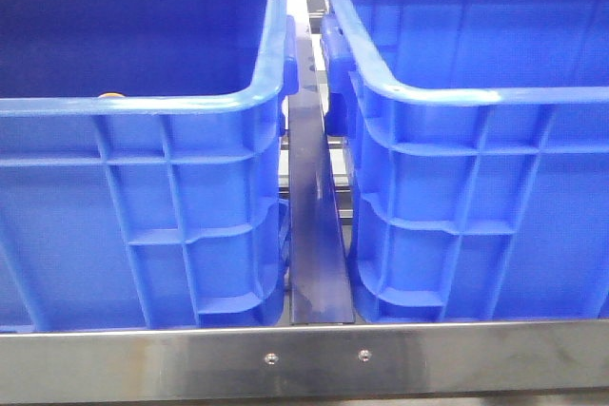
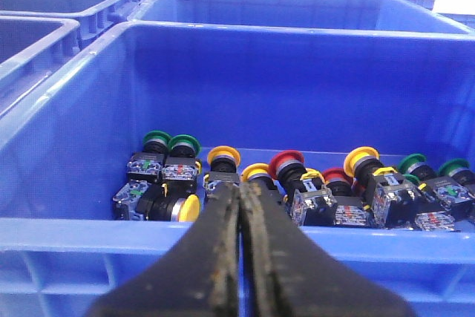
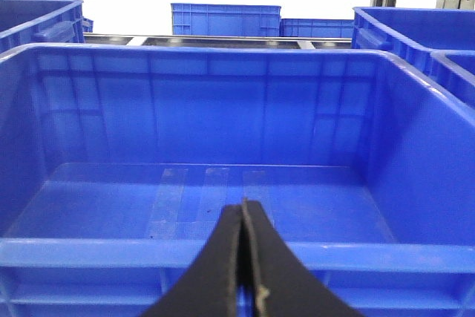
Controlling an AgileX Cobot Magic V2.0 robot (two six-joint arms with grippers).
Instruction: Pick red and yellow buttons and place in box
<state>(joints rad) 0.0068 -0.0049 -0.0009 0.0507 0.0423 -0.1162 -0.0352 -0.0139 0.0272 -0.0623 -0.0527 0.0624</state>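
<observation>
Behind the crate [image 2: 111, 228] rim, buttons [image 2: 286, 162] seem partly hidden.

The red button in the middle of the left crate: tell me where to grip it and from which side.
Grip the red button across its domed cap, just above the black body, coming down from above. It stands cap-up among packed neighbours: a yellow button beside it, the crate wall behind. The shut left gripper must open first.
</observation>
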